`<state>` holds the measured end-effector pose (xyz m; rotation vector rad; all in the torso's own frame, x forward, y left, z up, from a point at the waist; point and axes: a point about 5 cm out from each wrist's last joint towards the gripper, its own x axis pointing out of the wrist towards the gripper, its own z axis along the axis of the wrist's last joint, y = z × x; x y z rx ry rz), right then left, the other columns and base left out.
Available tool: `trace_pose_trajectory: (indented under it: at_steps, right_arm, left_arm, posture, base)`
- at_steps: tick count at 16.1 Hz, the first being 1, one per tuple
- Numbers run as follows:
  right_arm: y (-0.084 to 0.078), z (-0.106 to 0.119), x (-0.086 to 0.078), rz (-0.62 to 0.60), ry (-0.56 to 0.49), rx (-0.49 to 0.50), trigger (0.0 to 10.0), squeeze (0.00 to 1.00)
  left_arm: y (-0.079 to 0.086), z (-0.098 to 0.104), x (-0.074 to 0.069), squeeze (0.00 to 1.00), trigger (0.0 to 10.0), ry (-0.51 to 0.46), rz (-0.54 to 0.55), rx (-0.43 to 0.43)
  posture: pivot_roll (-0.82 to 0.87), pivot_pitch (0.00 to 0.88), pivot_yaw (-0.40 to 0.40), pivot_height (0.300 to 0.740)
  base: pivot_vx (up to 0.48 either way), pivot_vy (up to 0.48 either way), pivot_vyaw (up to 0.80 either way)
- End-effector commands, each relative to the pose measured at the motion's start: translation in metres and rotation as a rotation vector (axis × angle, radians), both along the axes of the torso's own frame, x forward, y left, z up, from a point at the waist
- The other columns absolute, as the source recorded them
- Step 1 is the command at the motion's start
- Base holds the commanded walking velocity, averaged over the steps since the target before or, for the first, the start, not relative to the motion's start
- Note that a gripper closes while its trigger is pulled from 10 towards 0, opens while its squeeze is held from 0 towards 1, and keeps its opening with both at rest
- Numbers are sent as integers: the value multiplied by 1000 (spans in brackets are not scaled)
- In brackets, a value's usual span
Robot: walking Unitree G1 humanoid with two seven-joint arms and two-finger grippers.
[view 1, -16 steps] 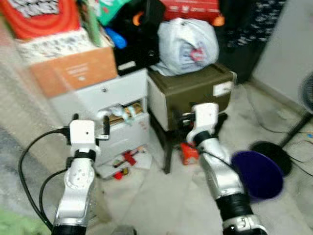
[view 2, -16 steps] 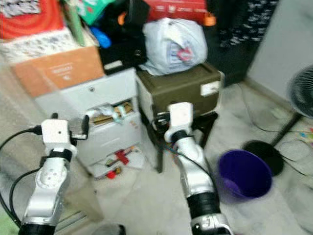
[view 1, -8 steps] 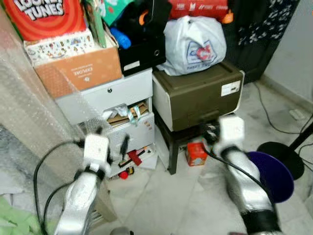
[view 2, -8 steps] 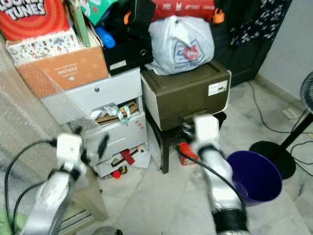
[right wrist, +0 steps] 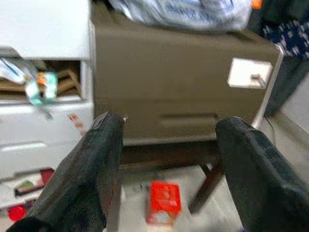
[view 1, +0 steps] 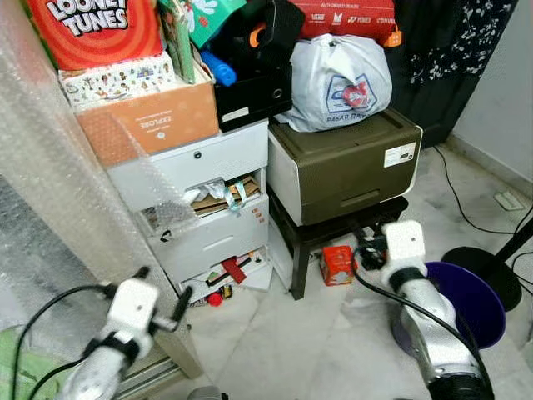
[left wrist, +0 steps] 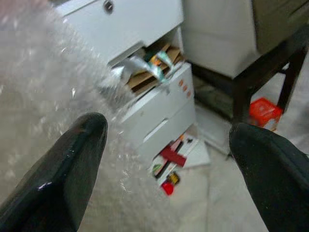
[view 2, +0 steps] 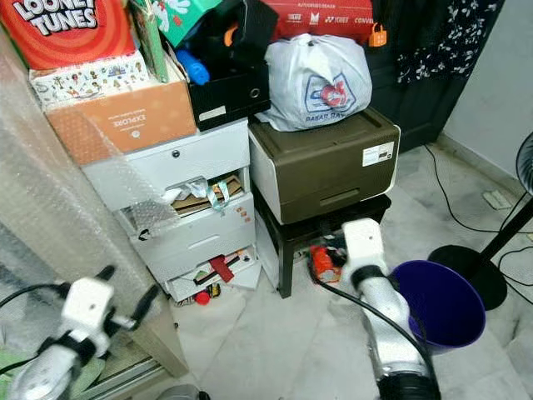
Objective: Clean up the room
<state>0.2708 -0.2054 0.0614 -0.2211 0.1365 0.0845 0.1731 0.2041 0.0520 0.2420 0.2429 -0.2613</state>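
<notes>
Left gripper (left wrist: 169, 169), black fingers (left wrist: 72, 164) spread wide and empty, raised low beside crinkled clear bubble wrap (view 1: 50, 192), aimed at white plastic drawer unit (view 1: 200, 208) with paper-stuffed middle drawer. Right gripper (right wrist: 169, 179), fingers likewise parted and empty, extended forward toward olive-brown storage box (view 1: 346, 162) on dark stool; small red carton (view 1: 337, 264) on floor beneath, round purple plastic bin (view 1: 466, 300) just beside right forearm.
</notes>
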Motion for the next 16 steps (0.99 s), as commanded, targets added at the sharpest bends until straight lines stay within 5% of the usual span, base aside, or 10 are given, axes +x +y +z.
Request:
trace_pose_trajectory:
  at_steps: [1,6,9,12,16]
  right_arm:
    - [-11,-5,-1,-44,20,-23,10000,0]
    - [-40,-40,-18,-199,178,-25,10000,0]
    - [-61,-77,-42,-315,391,9,10000,0]
    - [-60,-104,-67,-347,534,62,10000,0]
    - [-51,-107,-61,-300,552,37,10000,0]
  left_arm:
    - [11,-5,-7,0,10000,24,34,-5]
    - [55,-34,-30,0,10000,143,257,-45]
    - [79,-66,-47,0,10000,300,324,62]
    - [97,-90,-43,0,10000,401,464,128]
    - [104,-98,-39,0,10000,455,556,157]
  posture:
    - [5,0,15,740]
    - [13,0,10,740]
    - [7,0,14,740]
    - [17,0,23,740]
    - [20,0,14,740]
  base:
    - [0,0,0]
    - [0,0,0]
    - [0,0,0]
    - [0,0,0]
    - [0,0,769]
